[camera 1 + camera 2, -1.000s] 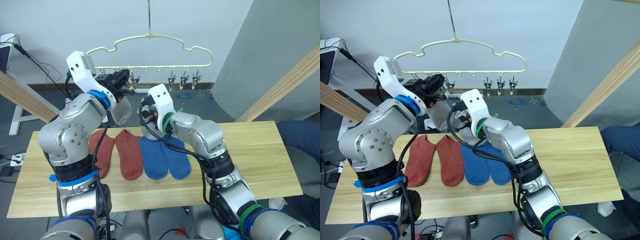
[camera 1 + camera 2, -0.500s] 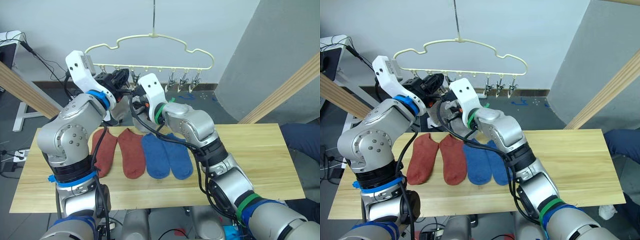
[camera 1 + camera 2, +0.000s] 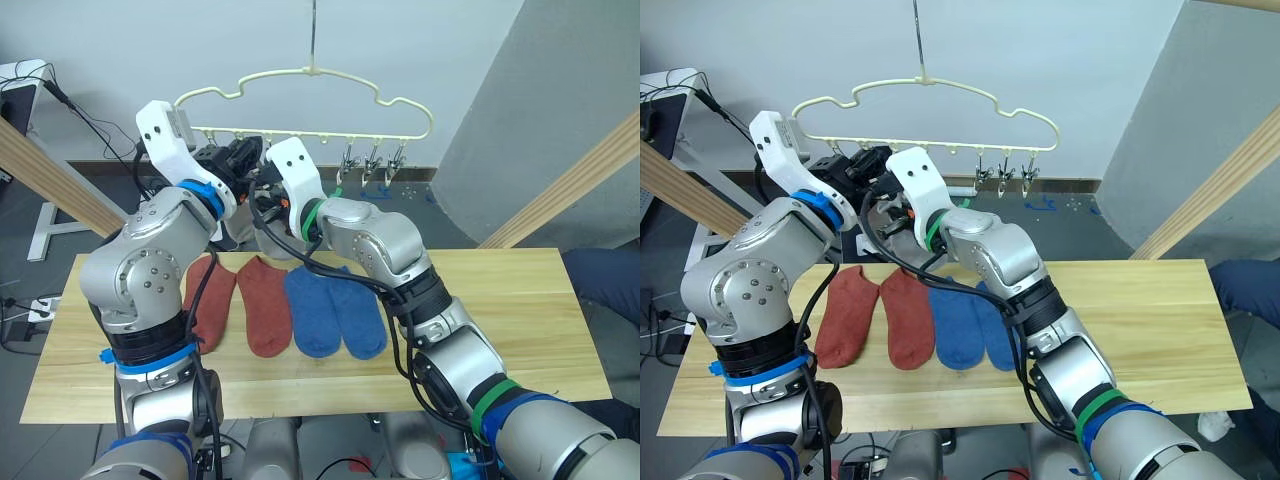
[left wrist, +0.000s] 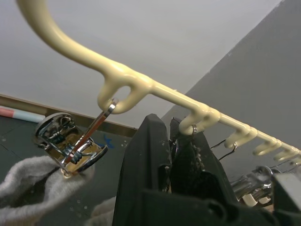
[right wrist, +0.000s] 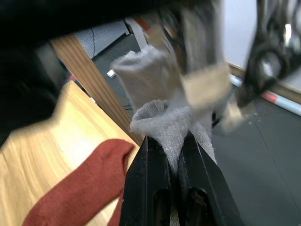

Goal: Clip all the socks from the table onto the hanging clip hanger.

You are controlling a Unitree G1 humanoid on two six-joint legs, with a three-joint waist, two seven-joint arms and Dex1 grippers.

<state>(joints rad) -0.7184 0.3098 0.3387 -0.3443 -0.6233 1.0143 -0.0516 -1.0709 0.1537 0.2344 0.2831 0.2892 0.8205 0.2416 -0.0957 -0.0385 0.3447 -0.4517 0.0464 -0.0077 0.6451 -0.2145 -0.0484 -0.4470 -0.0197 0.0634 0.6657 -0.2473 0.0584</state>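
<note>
The cream clip hanger hangs above the table. My left gripper is up at its left clips, shut on one clip. On the neighbouring clip hangs a light grey sock. My right gripper is shut on a second grey sock and holds it just under the left gripper. Two rust-red socks and two blue socks lie side by side on the table.
Several free metal clips hang on the hanger's right half. Slanted wooden beams stand at the left and right. The right half of the table is bare wood.
My right gripper has risen from over the blue socks up to the hanger's left clips, carrying the grey sock. The left gripper has stayed at the clips.
</note>
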